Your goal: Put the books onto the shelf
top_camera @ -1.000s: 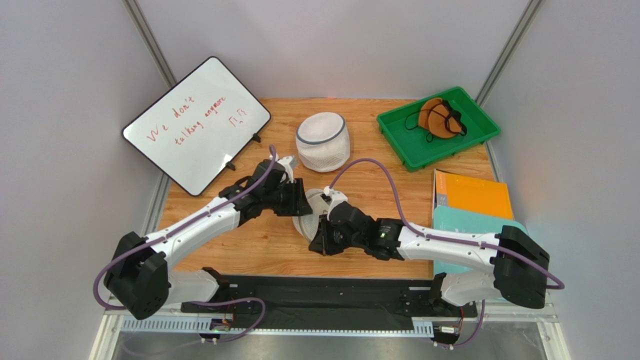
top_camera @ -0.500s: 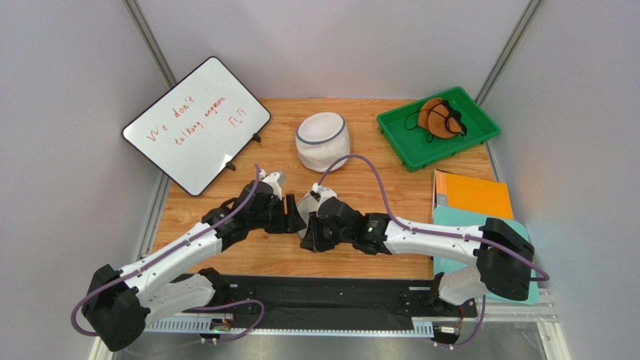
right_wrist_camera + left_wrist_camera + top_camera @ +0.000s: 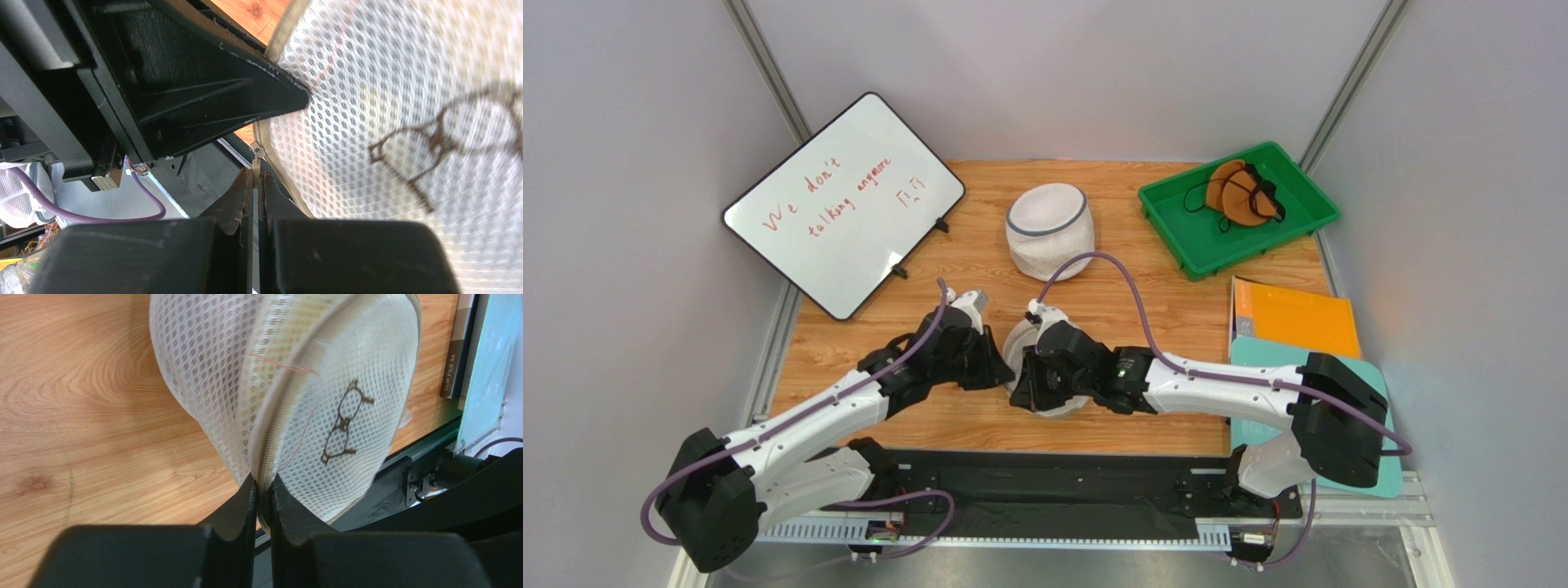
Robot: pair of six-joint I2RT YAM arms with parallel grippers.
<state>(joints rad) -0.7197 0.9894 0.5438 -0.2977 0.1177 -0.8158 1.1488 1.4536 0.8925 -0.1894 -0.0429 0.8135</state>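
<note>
Watching the two arms, I'd say the book job isn't really in hand yet, since both are busy with a white mesh pouch (image 3: pixel 307 386). The left tool (image 3: pixel 262 484) is pinched almost closed on the pouch's zipped rim. The pouch stands on edge between the arms, with a little spectacles drawing on its side. Facing it, the right tool (image 3: pixel 255 177) is clamped tight on the small zipper pull (image 3: pixel 254 160).

The books lie untouched well to the right of the right tool, at the edge of the surface (image 3: pixel 1210 312). There is an orange book (image 3: pixel 1296 316), and a teal book (image 3: pixel 1271 364) nearer the arm bases, partly under the right arm's elbow. I can't see a shelf anywhere.

To my mind, the next move calls for letting the pouch go, setting it aside, and swinging the right arm back towards the books.

Beyond the left tool leans a whiteboard (image 3: pixel 844 202). A round mesh tub (image 3: pixel 1051 230) sits beyond both tools. Beyond the books, a green tray (image 3: pixel 1204 245) holds a brown item (image 3: pixel 1241 190). None of these block the books, and neither does the pouch.
</note>
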